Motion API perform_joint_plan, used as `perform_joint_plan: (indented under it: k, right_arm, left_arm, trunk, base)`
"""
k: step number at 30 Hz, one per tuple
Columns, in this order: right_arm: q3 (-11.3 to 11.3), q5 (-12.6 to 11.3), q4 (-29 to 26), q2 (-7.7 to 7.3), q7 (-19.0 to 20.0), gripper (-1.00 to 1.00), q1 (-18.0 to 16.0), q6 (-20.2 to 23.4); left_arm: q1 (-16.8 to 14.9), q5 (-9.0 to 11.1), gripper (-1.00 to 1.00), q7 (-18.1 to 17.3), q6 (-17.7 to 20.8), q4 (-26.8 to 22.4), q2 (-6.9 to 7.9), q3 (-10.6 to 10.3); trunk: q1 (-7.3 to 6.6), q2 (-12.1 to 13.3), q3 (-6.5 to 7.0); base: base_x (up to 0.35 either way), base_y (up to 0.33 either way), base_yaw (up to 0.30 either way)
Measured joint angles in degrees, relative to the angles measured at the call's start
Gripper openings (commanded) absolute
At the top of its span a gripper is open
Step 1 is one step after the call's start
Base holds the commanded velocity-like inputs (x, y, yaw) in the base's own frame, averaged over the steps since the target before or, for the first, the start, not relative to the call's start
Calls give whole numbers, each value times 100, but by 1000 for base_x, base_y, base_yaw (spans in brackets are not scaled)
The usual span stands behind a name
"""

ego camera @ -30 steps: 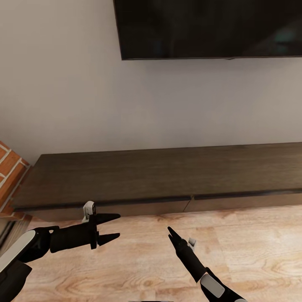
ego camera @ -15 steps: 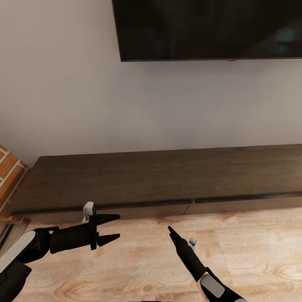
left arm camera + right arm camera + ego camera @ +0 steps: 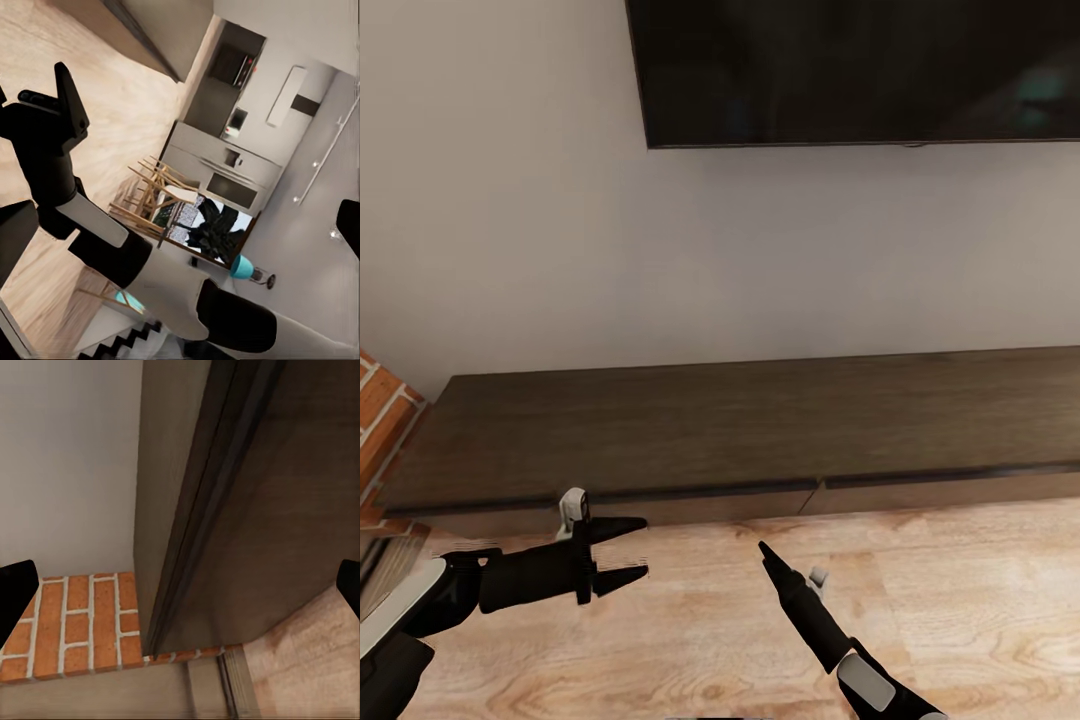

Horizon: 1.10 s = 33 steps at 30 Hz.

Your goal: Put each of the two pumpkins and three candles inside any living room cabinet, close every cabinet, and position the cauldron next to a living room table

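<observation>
The cabinet [image 3: 740, 425] is a long, low, dark-brown unit against the wall, and its front panels [image 3: 690, 503] look flush and closed. My left gripper [image 3: 632, 550] hovers open over the floor just in front of the cabinet's left part, empty. To its right, my right gripper [image 3: 766, 551] points at the cabinet front; the right wrist view shows its fingertips [image 3: 16, 585] spread wide and the cabinet's end [image 3: 255, 510] close ahead. In the left wrist view the right gripper [image 3: 56, 112] appears over the floor. The pumpkins, candles and cauldron are out of view.
A large black TV [image 3: 860, 70] hangs on the wall above the cabinet. A red brick structure [image 3: 378, 405] [image 3: 82, 622] stands at the cabinet's left end. Light wood floor [image 3: 960, 600] lies in front. Behind, the left wrist view shows wooden chairs [image 3: 154, 191] and a plant [image 3: 214, 229].
The whole picture has shifted slightly, so the camera has moved. My left gripper sits a little lower and nearer the floor. Both grippers stay open and empty.
</observation>
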Motion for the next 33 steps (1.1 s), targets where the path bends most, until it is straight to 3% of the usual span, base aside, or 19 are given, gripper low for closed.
perform_joint_plan:
  k: [12,22,29,30,33]
  right_arm:
    - [-46,24,15,14,61,100,0,-57]
    - [-41,30,12,16,115,100,0,-72]
    - [167,32,5,3,313,100,0,-81]
    - [301,33,10,2,628,100,0,-79]
    - [343,33,17,2,745,100,0,-75]
  left_arm:
    - [78,322,100,65,-1,18,-16,-380]
    - [79,331,100,61,-1,17,-18,-390]
    - [79,334,100,59,-1,17,-19,-394]
    - [79,334,100,59,-1,16,-19,-395]
    - [79,335,100,59,-1,15,-18,-395]
  trunk:
    - [-1,0,0]
    - [-1,0,0]
    - [0,0,0]
    - [0,0,0]
    - [0,0,0]
  base:
    - [101,0,0]
    - [89,0,0]
    - [45,0,0]
    - [6,0,0]
    - [5,0,0]
